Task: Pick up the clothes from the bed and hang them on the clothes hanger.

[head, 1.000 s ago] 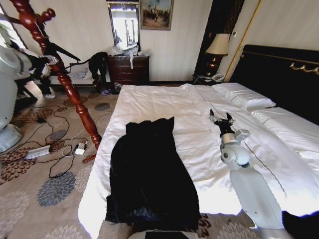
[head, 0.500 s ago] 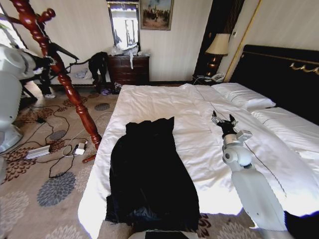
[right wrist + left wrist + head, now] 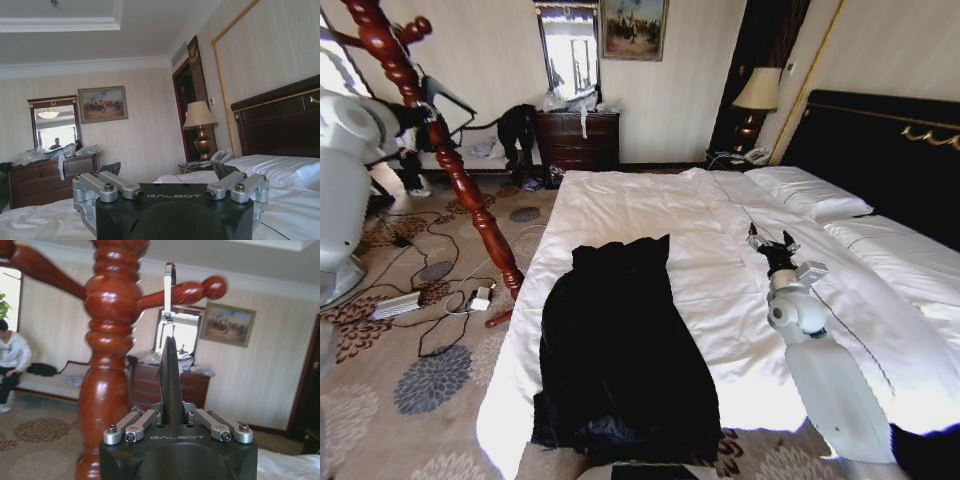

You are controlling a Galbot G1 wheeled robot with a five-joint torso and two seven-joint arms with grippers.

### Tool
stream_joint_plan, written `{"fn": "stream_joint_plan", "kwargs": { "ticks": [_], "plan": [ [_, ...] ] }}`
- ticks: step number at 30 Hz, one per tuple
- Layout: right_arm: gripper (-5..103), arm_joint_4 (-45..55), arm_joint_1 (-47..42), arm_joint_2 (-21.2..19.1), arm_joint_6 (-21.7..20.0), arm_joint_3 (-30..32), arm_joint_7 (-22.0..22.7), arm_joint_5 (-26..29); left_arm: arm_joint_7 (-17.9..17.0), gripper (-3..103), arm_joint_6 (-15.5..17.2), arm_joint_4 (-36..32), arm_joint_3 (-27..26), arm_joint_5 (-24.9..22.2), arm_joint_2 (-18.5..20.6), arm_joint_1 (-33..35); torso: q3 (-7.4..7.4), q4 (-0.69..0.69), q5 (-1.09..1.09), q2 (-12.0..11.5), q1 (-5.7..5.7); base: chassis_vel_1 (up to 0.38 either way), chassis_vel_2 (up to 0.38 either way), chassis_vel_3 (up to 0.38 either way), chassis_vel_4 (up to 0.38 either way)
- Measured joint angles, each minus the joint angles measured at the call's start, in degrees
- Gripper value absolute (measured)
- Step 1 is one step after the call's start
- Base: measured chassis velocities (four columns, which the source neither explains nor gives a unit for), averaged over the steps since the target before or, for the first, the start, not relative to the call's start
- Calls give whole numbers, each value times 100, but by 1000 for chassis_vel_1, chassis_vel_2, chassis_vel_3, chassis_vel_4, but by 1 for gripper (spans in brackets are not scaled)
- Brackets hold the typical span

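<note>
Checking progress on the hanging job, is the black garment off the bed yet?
No, the black garment lies spread flat on the white bed, with neither arm touching it.

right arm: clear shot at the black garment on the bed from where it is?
Probably yes. The right claw is open above bare duvet on the bed, with the black garment beside it and nothing between them.

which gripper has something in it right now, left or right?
The left gripper, up by the clothes hanger: it is shut on a black hanger whose metal hook sits over a peg. The right gripper hovers open over the bed, holding nothing.
</note>
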Motion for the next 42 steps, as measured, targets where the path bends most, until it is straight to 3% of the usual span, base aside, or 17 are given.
{"fn": "stream_joint_plan", "kwargs": {
  "ticks": [9,16,19,22,23,26,28,29,33,38,42],
  "plan": [
    [100,38,-76,23,-9,47,26,-11,-39,17,-65,-1256,-18,-881,170,253,0,0,2,0,0,0,0,0,0],
    [100,-41,-104,43,7,19,92,-35,-71,17,-110,-2458,-195,-1321,410,1165,0,2,-1,0,-1,0,0,0,0],
    [100,-136,-73,62,51,-70,151,-15,-119,17,-298,-2841,-229,-1450,472,1723,-1,0,1,0,-1,0,0,0,0],
    [100,-391,58,43,148,-343,289,161,-57,17,-858,-3222,-360,-1695,410,2642,0,-1,-3,0,0,0,0,0,0],
    [100,-391,58,43,148,-343,289,161,-57,17,-858,-3222,-360,-1695,410,2642,0,-1,-3,0,0,0,0,0,0],
    [100,-674,272,-6,216,-673,487,440,166,17,-1319,-3490,-578,-1908,197,3504,0,1,1,0,-1,0,0,0,0],
    [100,-857,431,-49,244,-896,601,573,264,17,-1441,-3629,-776,-1922,26,4069,-1,-4,2,0,-1,0,0,0,0],
    [100,-857,431,-49,244,-896,601,573,264,17,-1441,-3629,-776,-1922,26,4069,-1,-4,2,0,-1,0,0,0,0],
    [100,-1266,799,-95,329,-1306,667,748,598,17,-1511,-3901,-1209,-1845,-329,5200,0,2,0,0,0,0,0,0,0],
    [100,-1566,1044,-26,419,-1543,677,1049,1063,17,-1535,-3951,-1306,-1564,-653,5910,0,0,1,0,0,0,0,0,0],
    [100,-1598,1023,-7,509,-1552,746,1219,1168,17,-1492,-3806,-1283,-1407,-1007,6255,0,1,0,0,0,0,0,0,0]
  ]
}}
